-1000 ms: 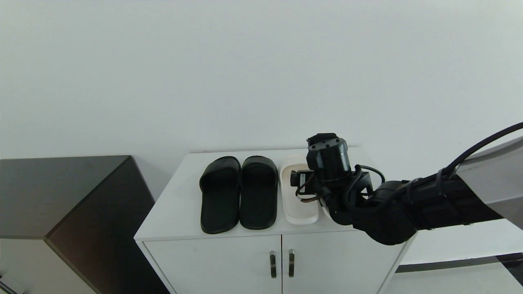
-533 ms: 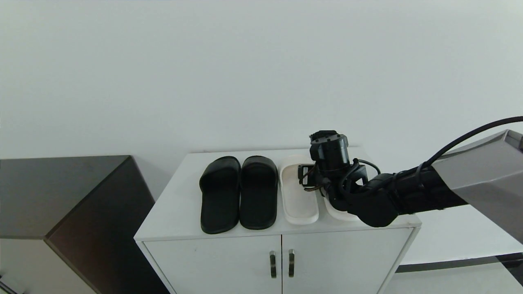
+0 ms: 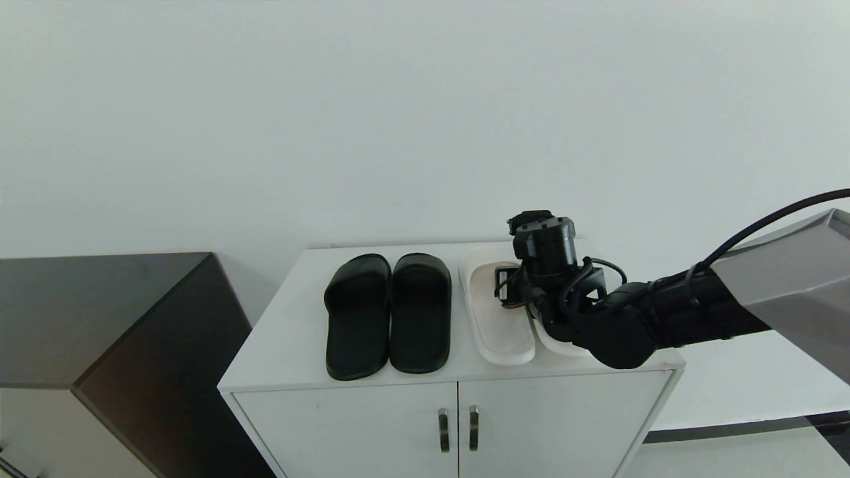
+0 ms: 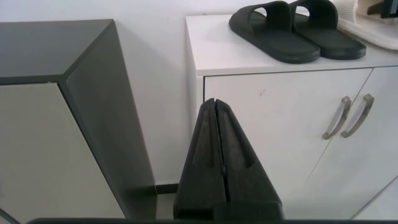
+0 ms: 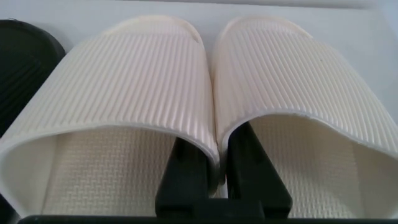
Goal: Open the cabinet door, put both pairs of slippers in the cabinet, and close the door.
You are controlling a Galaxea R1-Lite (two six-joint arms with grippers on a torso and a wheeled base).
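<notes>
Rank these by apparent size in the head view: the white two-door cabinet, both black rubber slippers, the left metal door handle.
1. White two-door cabinet.
2. Left black rubber slipper and right black rubber slipper: alike, so not ranked apart.
3. Left metal door handle.

**Black, cream, white**

The 2 black slippers [image 3: 420,312] are plain and matte. The 2 cream slippers [image 5: 124,93] have finely ribbed straps and small zigzag embossing on the footbeds. The cabinet [image 3: 345,425] is white with 2 silver-grey handles [image 3: 443,429]. The unit [image 3: 99,312] is dark on top and pale grey in front.
</notes>
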